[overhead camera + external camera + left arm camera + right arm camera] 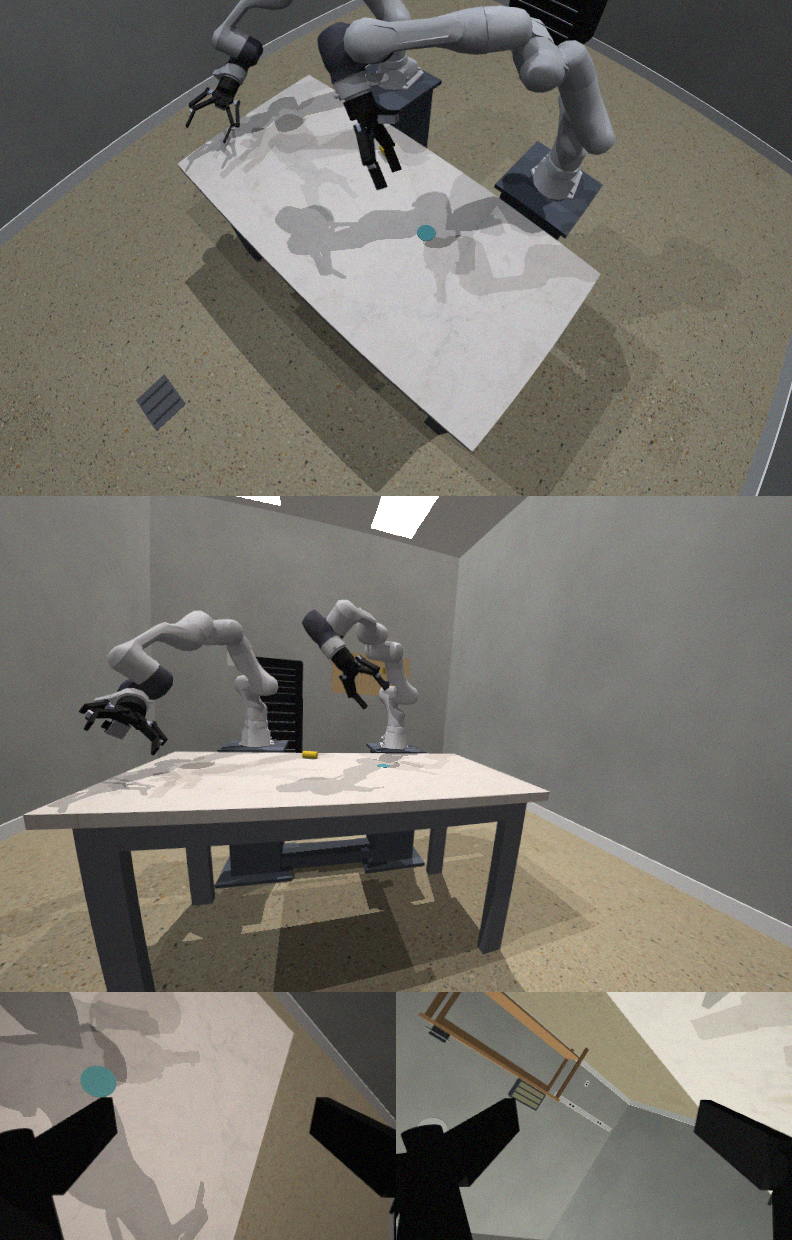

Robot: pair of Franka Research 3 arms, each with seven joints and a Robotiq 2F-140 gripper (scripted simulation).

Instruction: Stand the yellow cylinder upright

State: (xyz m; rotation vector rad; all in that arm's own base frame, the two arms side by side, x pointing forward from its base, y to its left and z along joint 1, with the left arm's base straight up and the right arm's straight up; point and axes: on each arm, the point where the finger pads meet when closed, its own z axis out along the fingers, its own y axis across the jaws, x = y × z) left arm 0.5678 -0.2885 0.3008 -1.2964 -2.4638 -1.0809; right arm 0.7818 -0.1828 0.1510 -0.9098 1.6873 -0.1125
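Observation:
The yellow cylinder (310,754) lies on its side near the table's back edge. In the top view only a small bit of the cylinder (382,149) shows behind the left gripper's fingers. The cyan circle (426,233) (383,765) (98,1081) is flat on the table, with nothing standing on it. My left gripper (388,176) (374,695) (213,1115) is open and empty, tilted high above the table. My right gripper (208,132) (121,738) (606,1115) is open and empty, above the table's far end from the circle. The cylinder is in neither wrist view.
The pale table (403,344) (455,782) carries arm shadows around the circle. The two arm bases stand on dark pedestals (514,181) behind its back edge. The right wrist view shows mostly wall, a brown frame (496,1054) and a table corner.

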